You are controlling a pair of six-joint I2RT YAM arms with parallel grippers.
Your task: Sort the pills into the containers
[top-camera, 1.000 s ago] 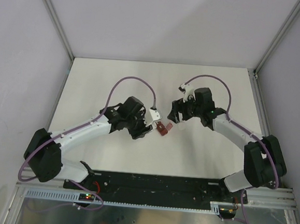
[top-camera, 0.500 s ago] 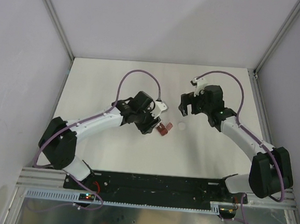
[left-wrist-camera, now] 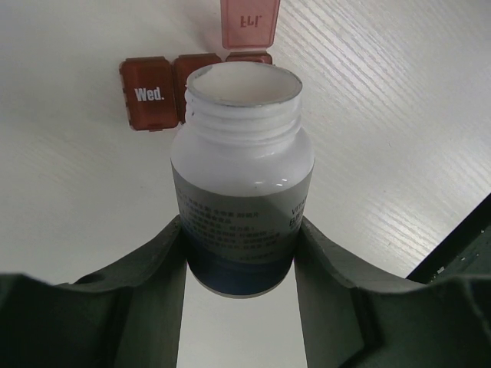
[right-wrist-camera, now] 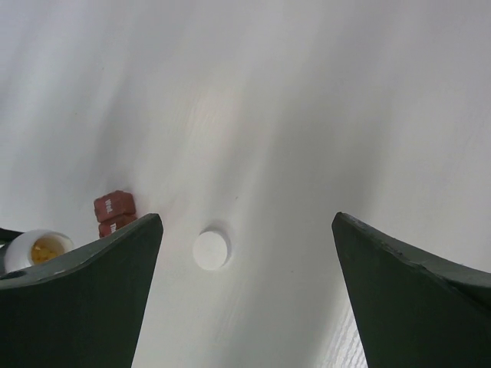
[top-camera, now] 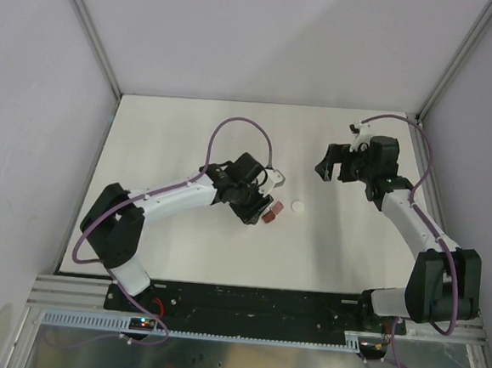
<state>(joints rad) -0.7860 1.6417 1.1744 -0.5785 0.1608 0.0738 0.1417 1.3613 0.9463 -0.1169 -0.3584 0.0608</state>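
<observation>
- Left arm [top-camera: 168, 202]: reaches from the near-left corner in toward the middle of the table [top-camera: 191, 128].
- Left gripper [left-wrist-camera: 242, 230]: pinches a white bottle [left-wrist-camera: 242, 176] by its lower body, with one dark finger on each side of the label.
- The bottle has no cap and the threaded neck is bare. Its mouth points away from the wrist, toward the pill box.
- From the right wrist the bottle's mouth [right-wrist-camera: 34, 249] shows something yellowish inside (too small to tell as pills).
- Pill box [top-camera: 271, 212]: dark red, lying flat on the table near its middle, just to the right of the left gripper in the top view.
- Left wrist view of the pill box [left-wrist-camera: 165, 88]: three square compartments in a row.
  - The one marked "Wed." has its lid down, and so does the middle one.
  - The third has its lid [left-wrist-camera: 249, 23] flipped up and back, and the lettering on it reads upside down.
- The bottle's rim overlaps the middle and open compartments in that view. I cannot tell whether it touches the box or sits above it.
- Cap [top-camera: 296, 207]: a small white disc flat on the table, just right of the pill box and apart from it. It is also seen from the right wrist [right-wrist-camera: 211, 249].
- Right gripper [top-camera: 333, 165]: fingers [right-wrist-camera: 92, 291] are spread wide with nothing between them. It sits well to the right of the cap and farther back on the table.
- Right arm [top-camera: 414, 218]: runs up the right side of the table from its base at the near edge.
</observation>
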